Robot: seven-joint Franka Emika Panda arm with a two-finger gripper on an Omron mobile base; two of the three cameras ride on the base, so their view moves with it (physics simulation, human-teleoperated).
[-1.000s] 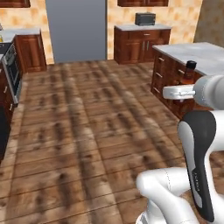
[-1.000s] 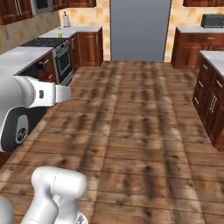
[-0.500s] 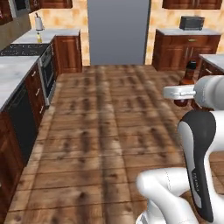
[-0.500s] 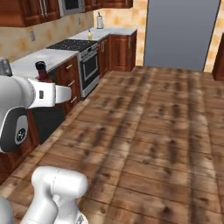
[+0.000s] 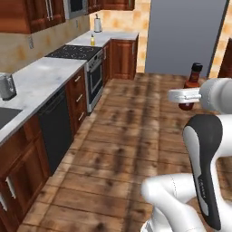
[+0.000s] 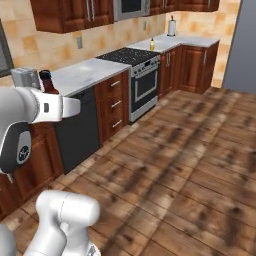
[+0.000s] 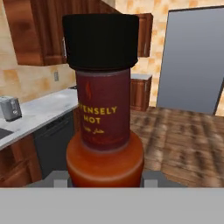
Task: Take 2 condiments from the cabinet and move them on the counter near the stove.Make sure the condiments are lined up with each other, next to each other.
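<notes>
As you read these entries, operator, take them view by view.

Left base view, load: the red-brown sauce bottle (image 5: pixel 193 77) stands upright at the gripper (image 5: pixel 186 97), over open wooden floor (image 5: pixel 136 136); its dark cap is uppermost.
Left base view, surroundings: the counter (image 5: pixel 41 77) runs along your left wall, with the stove (image 5: pixel 74 52) set into it and a dark dishwasher front (image 5: pixel 56 129) nearer the base.
Left base view, far counter: a yellow squeeze bottle (image 5: pixel 92 40) stands just past the stove, with a white paper towel roll (image 5: pixel 97 24) behind it.
Left base view, near counter: a steel toaster (image 5: pixel 6 86) sits beside the sink (image 5: pixel 7 115).
Left base view, obstruction: bare floor lies between the arm and the stove.

Right base view, load: the sauce bottle shows just behind the white forearm, well apart from the stove.
Right base view, wall: the wall cabinet (image 6: pixel 80 12) and a microwave (image 6: pixel 131 7) hang above the counter.
Right base view, backdrop: a grey door panel stands at the right edge.

Hand view, tool state: the fingers are clamped on the bottle's orange lower body, one at each side.
Hand view, writing: you can read "HOT" on the dark red label, under a partly hidden word ending "ENSELY"; the smaller print below is illegible.
</notes>
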